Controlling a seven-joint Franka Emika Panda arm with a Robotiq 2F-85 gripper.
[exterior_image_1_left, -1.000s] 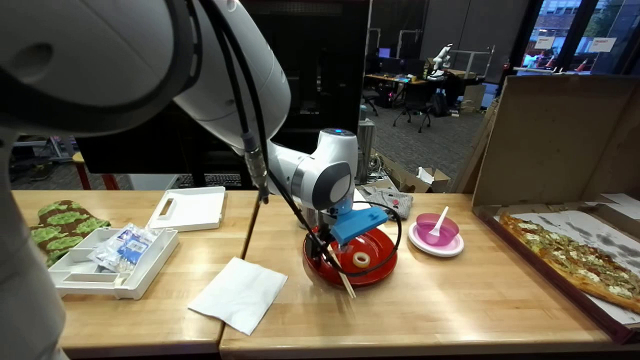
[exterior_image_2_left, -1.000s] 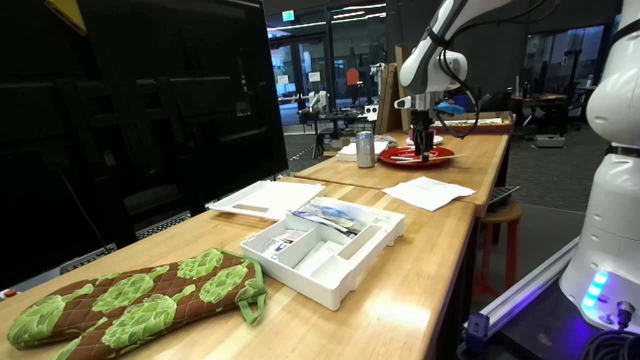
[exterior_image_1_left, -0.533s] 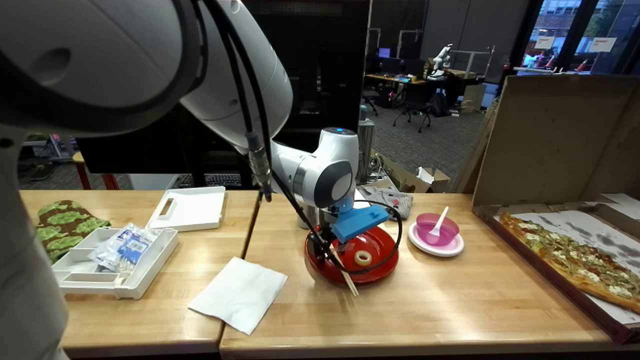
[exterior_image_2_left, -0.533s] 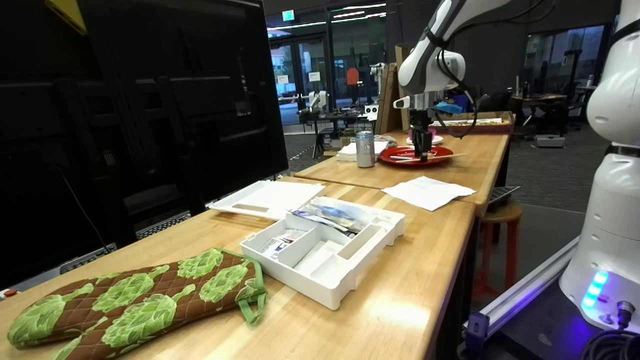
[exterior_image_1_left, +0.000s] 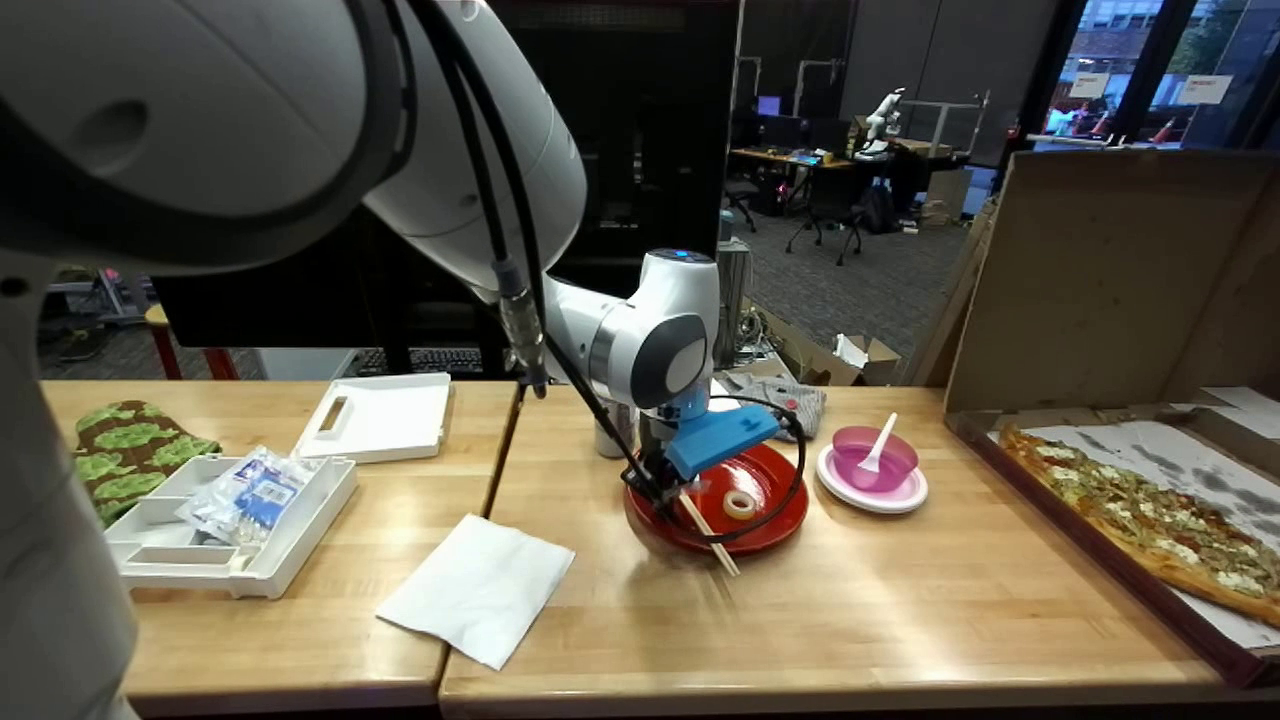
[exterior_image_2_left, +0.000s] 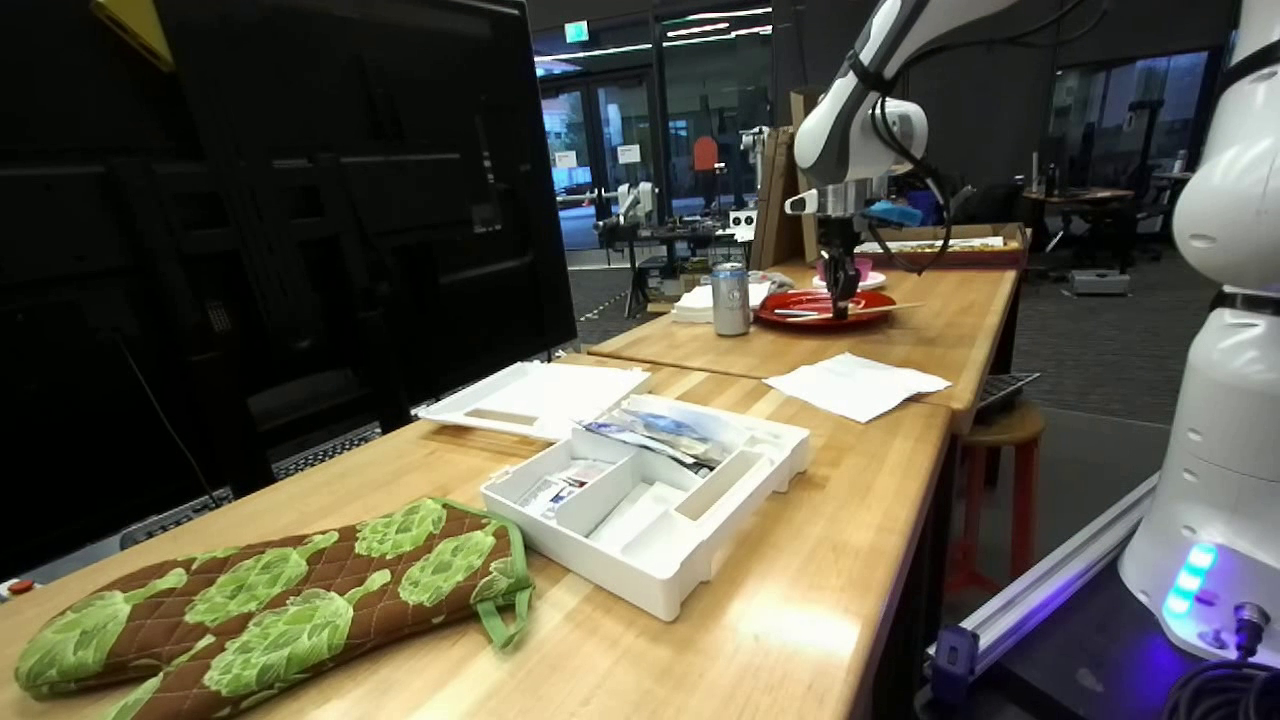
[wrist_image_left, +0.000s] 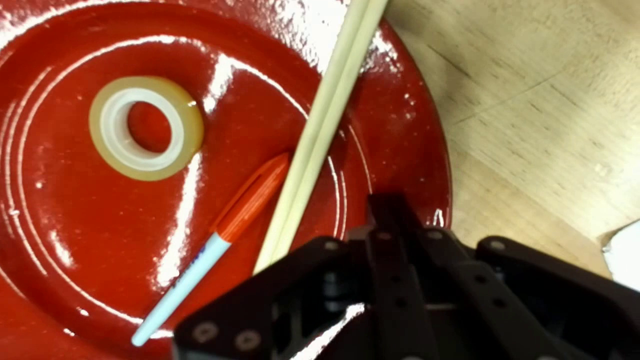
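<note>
In the wrist view my gripper (wrist_image_left: 392, 210) stands over the rim side of a glossy red plate (wrist_image_left: 245, 115), its dark fingers drawn together; I see nothing between them. Whether the tips touch the plate cannot be made out. Just left of the fingers lies a pair of pale chopsticks (wrist_image_left: 331, 120), running across the rim. Beside them rest a light-blue marker (wrist_image_left: 194, 272) with a red cap and a roll of clear tape (wrist_image_left: 194, 127). An exterior view has the gripper (exterior_image_2_left: 841, 305) low at the plate (exterior_image_2_left: 785, 308); in the opposite exterior view a black cable partly covers it.
Beside the plate stands a silver can (exterior_image_2_left: 731, 300). A white napkin (exterior_image_1_left: 478, 590) lies nearby. Farther along are a white compartment box (exterior_image_2_left: 640, 590), its lid (exterior_image_1_left: 395, 420) and an oven mitt (exterior_image_2_left: 330, 590). A pink bowl (exterior_image_1_left: 900, 465) and open pizza box (exterior_image_1_left: 1080, 280) stand opposite.
The fingers have come together. The plate, with chopsticks and tape on it, has slid a little right and away from the front edge in an exterior view, the gripper moving along with it.
</note>
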